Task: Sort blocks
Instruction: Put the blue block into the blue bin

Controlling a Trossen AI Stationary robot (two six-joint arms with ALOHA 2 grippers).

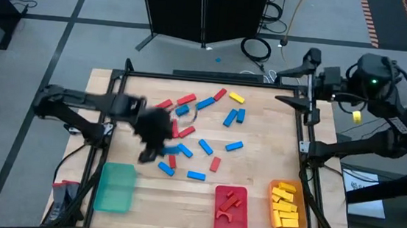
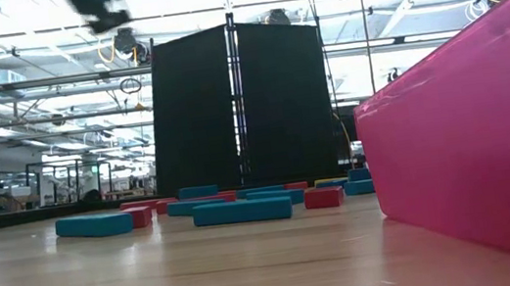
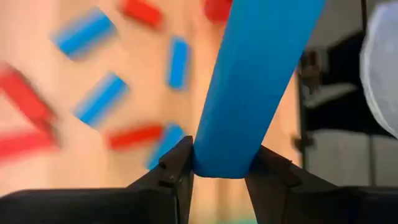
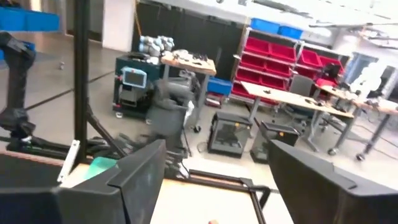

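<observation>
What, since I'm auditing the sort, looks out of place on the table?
Nothing spilled or damaged. One yellow block lies among loose red and blue ones, far from the orange tray holding the other yellows.

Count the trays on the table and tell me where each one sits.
3, in a row in the high view: green tray at the left, empty; red tray in the middle, holding red blocks; orange tray at the right, holding yellow blocks. None appears hidden.
</observation>
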